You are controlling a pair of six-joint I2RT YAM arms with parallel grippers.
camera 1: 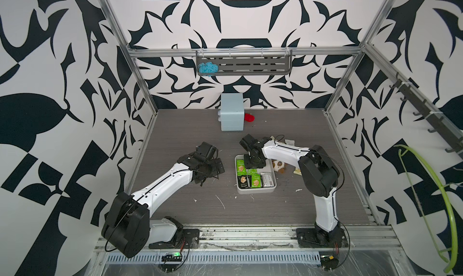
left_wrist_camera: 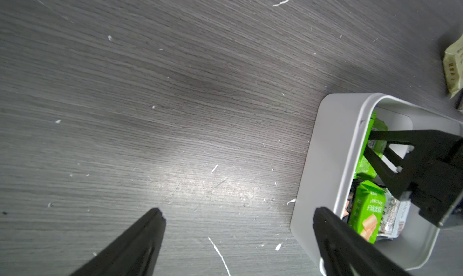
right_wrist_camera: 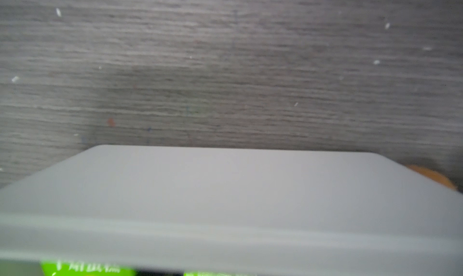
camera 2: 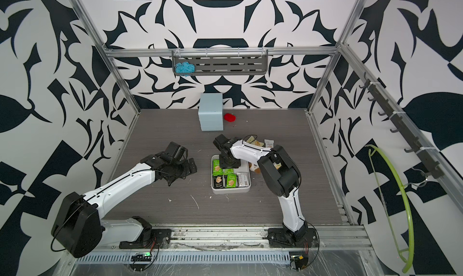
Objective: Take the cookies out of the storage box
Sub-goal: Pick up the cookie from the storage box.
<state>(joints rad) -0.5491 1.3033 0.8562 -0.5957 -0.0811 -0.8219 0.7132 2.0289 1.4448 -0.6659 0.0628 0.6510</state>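
the grey desk (camera 1: 190,142) holds everything. the left arm (camera 1: 165,182) stretches low over a bare part of the desk, just beside the storage box (camera 1: 255,190). the right arm (camera 1: 280,150) bends over the box and points down into it. the box sits near the middle of the desk. a small plush toy (camera 1: 278,165) lies just beside it, on the right arm's side.

many cookies (camera 1: 256,180) lie inside the box: green, black and white packets. a few more packets (camera 1: 288,143) lie out on the desk behind the right arm.

the left gripper (left_wrist_camera: 236,216) is spread wide and holds nothing. the right gripper (left_wrist_camera: 369,142) is down in the box. its two fingers stand close together at a green packet (left_wrist_camera: 379,125) next to the box wall. i cannot tell if they pinch it yet.

i think the step in hand is picking one more cookie out of the box. next, the fingers need to squeeze that packet well. then the arm needs to lift it up over the low wall and carry it out to the desk. the wrapper looks thin and smooth, so it may slip.
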